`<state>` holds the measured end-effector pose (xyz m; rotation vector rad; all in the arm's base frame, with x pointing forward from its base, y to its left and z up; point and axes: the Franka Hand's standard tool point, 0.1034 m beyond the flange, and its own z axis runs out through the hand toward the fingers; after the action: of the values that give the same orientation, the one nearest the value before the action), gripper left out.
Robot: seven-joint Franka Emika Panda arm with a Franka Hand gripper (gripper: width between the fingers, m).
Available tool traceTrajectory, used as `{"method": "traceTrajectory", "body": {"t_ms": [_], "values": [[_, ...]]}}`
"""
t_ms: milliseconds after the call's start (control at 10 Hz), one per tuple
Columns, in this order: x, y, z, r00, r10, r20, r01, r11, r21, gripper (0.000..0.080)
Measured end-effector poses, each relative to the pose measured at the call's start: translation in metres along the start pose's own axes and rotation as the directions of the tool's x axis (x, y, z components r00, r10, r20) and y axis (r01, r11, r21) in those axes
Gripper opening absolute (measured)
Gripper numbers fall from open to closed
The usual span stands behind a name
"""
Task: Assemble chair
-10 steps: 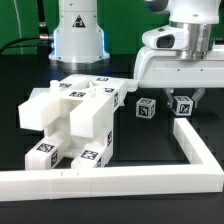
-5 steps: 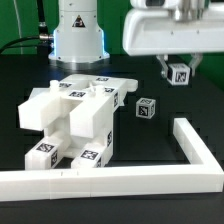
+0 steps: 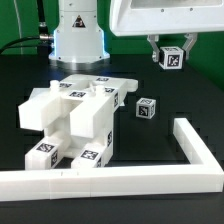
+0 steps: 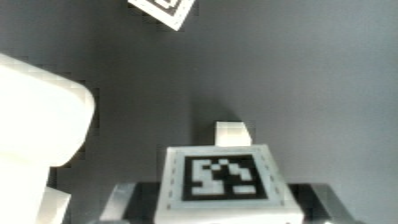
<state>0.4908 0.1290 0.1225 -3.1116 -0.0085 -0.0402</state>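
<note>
Free room beneath the gripper (image 3: pixel 172 55)
Bare table (image 3: pixel 172 95) under the held cube (image 3: pixel 173 58); 1 loose cube (image 3: pixel 146 109), the chair assembly (image 3: pixel 75 120) and the border rail (image 3: pixel 198 150) hem it.

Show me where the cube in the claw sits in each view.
Exterior view: the cube hangs in the claw above the table, toward that view's upper right.
Wrist view: the cube fills the foreground, close to the camera.
Shared landmark: the loose cube on the table, probably the one cut off at the wrist frame's edge.

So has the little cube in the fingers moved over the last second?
Yes. The held cube has risen, from beside the loose cube on the table to well above it.
</note>
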Motion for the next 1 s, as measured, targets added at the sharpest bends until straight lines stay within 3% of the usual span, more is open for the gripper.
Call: {"method": "traceTrajectory", "body": {"t_ms": [100,400,600,1000], "values": [[0.001,0.004,0.000,0.999,-0.041,-0.001,0.041,0.999,0.000,0.0277],[0.032,0.056,-0.022,0.991,-0.129,-0.030,0.129,0.992,-0.008,0.0277],[0.042,0.081,-0.025,0.983,-0.180,-0.034,0.180,0.984,-0.016,0.0277],[0.042,0.081,-0.023,0.982,-0.187,-0.030,0.186,0.982,-0.016,0.0277]]}}
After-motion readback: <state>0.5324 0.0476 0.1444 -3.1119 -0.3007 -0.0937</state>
